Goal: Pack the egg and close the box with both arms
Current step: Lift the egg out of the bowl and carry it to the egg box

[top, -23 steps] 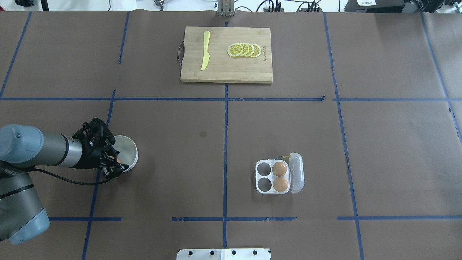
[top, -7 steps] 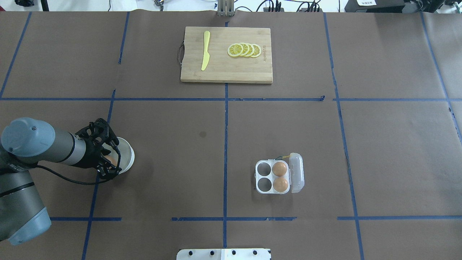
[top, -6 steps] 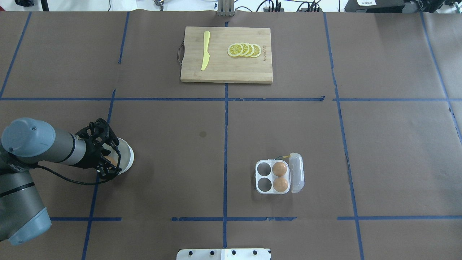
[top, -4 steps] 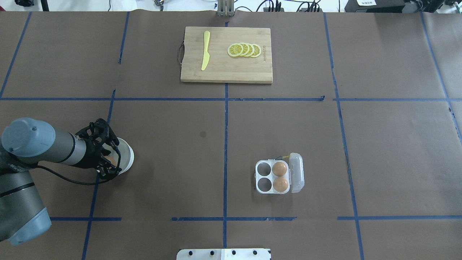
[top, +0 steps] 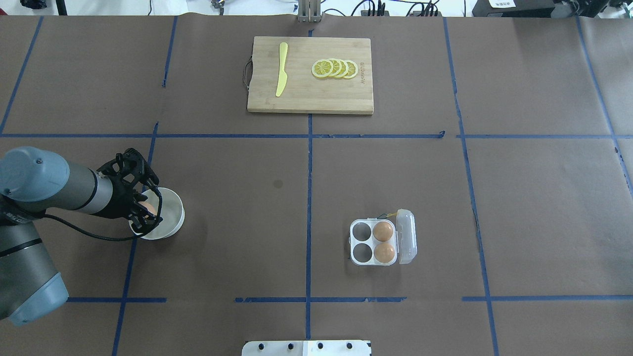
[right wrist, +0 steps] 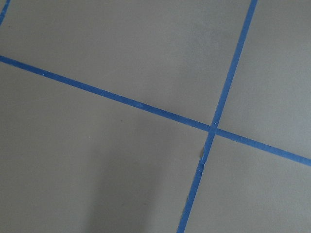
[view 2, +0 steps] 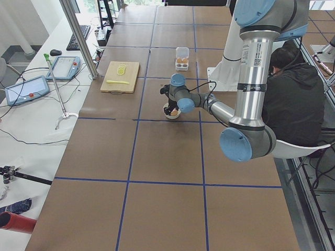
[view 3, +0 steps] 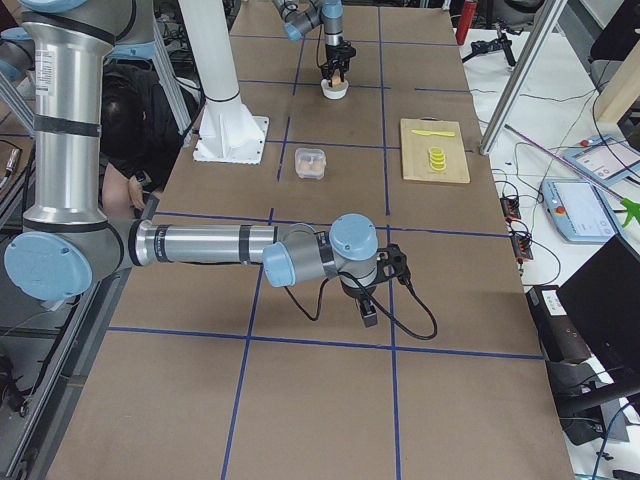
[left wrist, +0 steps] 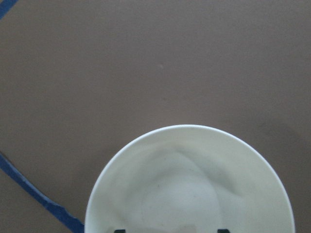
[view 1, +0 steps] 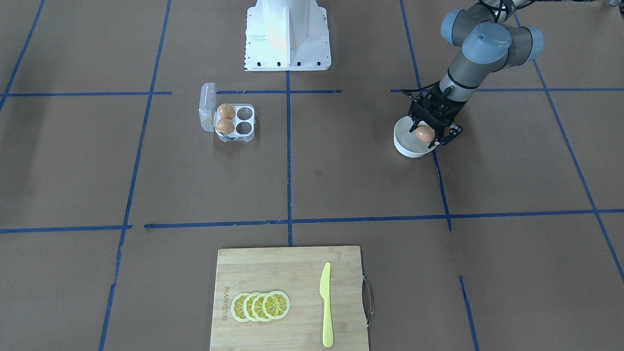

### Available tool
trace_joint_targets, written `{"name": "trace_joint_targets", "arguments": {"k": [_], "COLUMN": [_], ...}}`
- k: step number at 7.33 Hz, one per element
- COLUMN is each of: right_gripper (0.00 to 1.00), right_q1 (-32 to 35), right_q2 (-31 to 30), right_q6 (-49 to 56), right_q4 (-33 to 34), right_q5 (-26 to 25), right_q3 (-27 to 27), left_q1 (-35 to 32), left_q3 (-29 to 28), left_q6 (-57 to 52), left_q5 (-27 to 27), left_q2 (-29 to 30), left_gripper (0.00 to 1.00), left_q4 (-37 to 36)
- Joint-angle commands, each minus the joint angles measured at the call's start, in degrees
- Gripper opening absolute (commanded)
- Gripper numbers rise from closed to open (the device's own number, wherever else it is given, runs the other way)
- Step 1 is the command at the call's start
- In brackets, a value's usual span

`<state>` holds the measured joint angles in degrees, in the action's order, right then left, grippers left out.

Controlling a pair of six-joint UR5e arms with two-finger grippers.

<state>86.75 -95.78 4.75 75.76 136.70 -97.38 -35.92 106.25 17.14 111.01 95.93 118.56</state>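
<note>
Egg [top: 147,209] held over bowl [top: 173,217]; box [top: 373,242] well to its right.
The egg is clamped in the left gripper [top: 147,216] at the overhead view's left; the open box, its two empty cells facing that gripper, lies lower centre. Whether the right gripper [view 3: 367,312] is open cannot be told.

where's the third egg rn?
The small tan-brown egg is held in the left gripper, just over the round white bowl, at the overhead view's left.

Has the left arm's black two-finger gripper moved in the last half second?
Yes. In the overhead view the left gripper, shut on the tan-brown egg, has shifted toward the view's top, away from the horizontal blue tape line below it.
</note>
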Motion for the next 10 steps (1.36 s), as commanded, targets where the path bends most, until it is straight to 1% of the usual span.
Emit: {"name": "trace_joint_targets", "arguments": {"k": [1, 2, 3, 4, 5, 6, 7, 8, 9, 10], "right_gripper": [1.0, 1.0, 1.0, 1.0, 1.0, 1.0, 1.0, 1.0, 1.0, 1.0], "right_q1": [0.0, 0.0, 0.0, 0.0, 0.0, 0.0, 0.0, 0.0, 0.0, 0.0], "right_q2": [0.07, 0.07, 0.07, 0.07, 0.07, 0.07, 0.07, -0.02, -0.02, -0.02], "right_q6": [0.0, 0.0, 0.0, 0.0, 0.0, 0.0, 0.0, 0.0, 0.0, 0.0], "right_q4": [0.0, 0.0, 0.0, 0.0, 0.0, 0.0, 0.0, 0.0, 0.0, 0.0], "right_q5": [-0.03, -0.03, -0.03, -0.03, -0.03, -0.03, 0.05, 0.06, 0.06, 0.06], "right_q3": [0.0, 0.0, 0.0, 0.0, 0.09, 0.26, 0.61, 0.53, 0.53, 0.62], "left_q1": [-3.78, -4.15, -4.94, -4.95, -4.51, -4.33, -4.24, -3.89, -1.19, 3.27], "left_q3": [0.79, 1.67, 1.77, 1.68, 1.51, 0.2, -0.86, -2.17, -3.23, -5.59], "left_q6": [0.44, 0.87, 3.75, 11.35, 19.52, 26.47, 35.24, 46.99, 55.46, 61.11], "left_q5": [0.35, 0.7, 0.7, 0.79, 0.79, 0.79, 0.79, 0.7, 0.53, -0.52], "left_q2": [5.03, 5.75, 7.67, 9.78, 10.67, 11.2, 11.81, 13.3, 14.27, 16.72], "left_gripper": [0.22, 0.22, 0.22, 0.22, 0.22, 0.22, 0.23, 0.23, 0.23, 0.23], "left_q4": [0.09, 0.44, 0.79, 2.97, 7.95, 15.13, 20.51, 25.18, 29.75, 34.58]}}
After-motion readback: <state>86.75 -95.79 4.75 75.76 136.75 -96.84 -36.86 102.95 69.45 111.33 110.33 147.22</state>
